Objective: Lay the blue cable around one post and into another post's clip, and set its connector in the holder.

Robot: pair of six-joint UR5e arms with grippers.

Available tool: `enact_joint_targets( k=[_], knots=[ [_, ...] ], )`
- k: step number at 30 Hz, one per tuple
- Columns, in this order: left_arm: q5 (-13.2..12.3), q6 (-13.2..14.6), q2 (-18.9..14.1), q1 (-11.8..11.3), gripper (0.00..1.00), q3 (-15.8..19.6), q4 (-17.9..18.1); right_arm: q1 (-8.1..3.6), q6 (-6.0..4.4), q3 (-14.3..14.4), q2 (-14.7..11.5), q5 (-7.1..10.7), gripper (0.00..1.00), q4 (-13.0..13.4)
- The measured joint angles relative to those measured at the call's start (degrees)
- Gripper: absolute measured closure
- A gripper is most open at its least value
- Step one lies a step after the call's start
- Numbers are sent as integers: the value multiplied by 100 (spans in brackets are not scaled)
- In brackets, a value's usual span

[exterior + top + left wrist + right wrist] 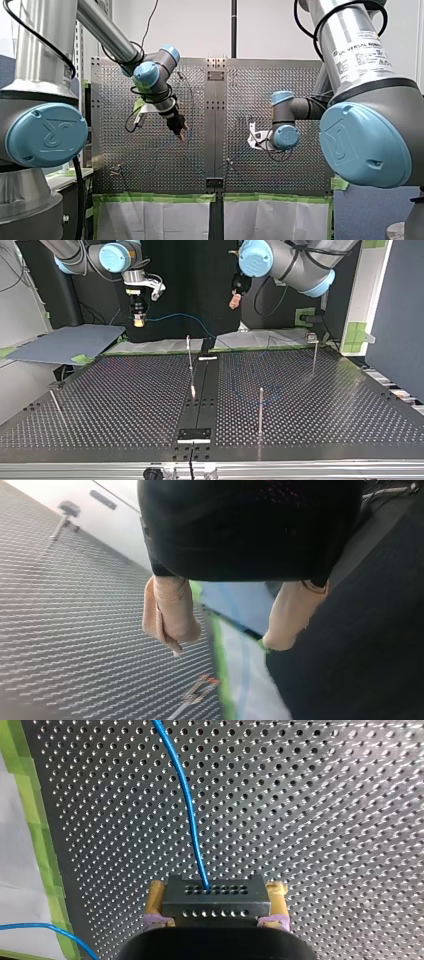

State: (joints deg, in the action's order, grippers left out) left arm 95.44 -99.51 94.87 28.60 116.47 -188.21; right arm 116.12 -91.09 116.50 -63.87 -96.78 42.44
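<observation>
In the right wrist view my right gripper (pixel 217 891) is shut on a dark grey connector (pixel 215 906) with rows of small holes, yellow pads on either side. The blue cable (pixel 187 805) leaves the connector and runs ahead over the perforated plate. In the top view my right gripper (pixel 138 317) hangs high at the back left, and the cable (pixel 172 315) sags from it toward the middle post (pixel 189 355). My left gripper (pixel 234 300) hangs to its right. Its beige-padded fingers (pixel 170 612) stand open with nothing between them, well above the table.
More thin posts stand on the perforated table (pixel 125 405): one near the front (pixel 260 410), one with a clip at the back right (pixel 313 347), one at the left (pixel 55 402). A black block (pixel 195 434) sits on the centre strip near the front edge. Green tape lines the far edge.
</observation>
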Motion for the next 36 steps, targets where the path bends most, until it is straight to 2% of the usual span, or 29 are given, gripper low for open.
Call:
enact_joint_targets(
  k=[5, 10, 14, 18, 22, 27, 36],
  knots=[
    [65, -307, 307, 307, 0, 308, 307, 23, -12, 87, -240, 23, 100, 53],
    [23, -595, 563, 595, 0, 596, 593, 46, -15, 115, -307, 27, 100, 83],
    [-97, -846, 738, 845, 0, 846, 845, 56, -22, 162, -313, 27, 100, 144],
    [-310, -1089, 962, 993, 0, 975, 1089, 62, -34, 194, -310, 27, 100, 191],
    [-443, -1317, 1186, 1037, 0, 916, 1315, 77, -30, 201, -308, 27, 100, 204],
    [-450, -1613, 1461, 1045, 0, 664, 1613, 94, -35, 209, -306, 39, 100, 243],
    [-405, -2160, 1555, 1020, 0, 121, 2160, 97, -31, 244, -293, 51, 100, 303]
  ],
)
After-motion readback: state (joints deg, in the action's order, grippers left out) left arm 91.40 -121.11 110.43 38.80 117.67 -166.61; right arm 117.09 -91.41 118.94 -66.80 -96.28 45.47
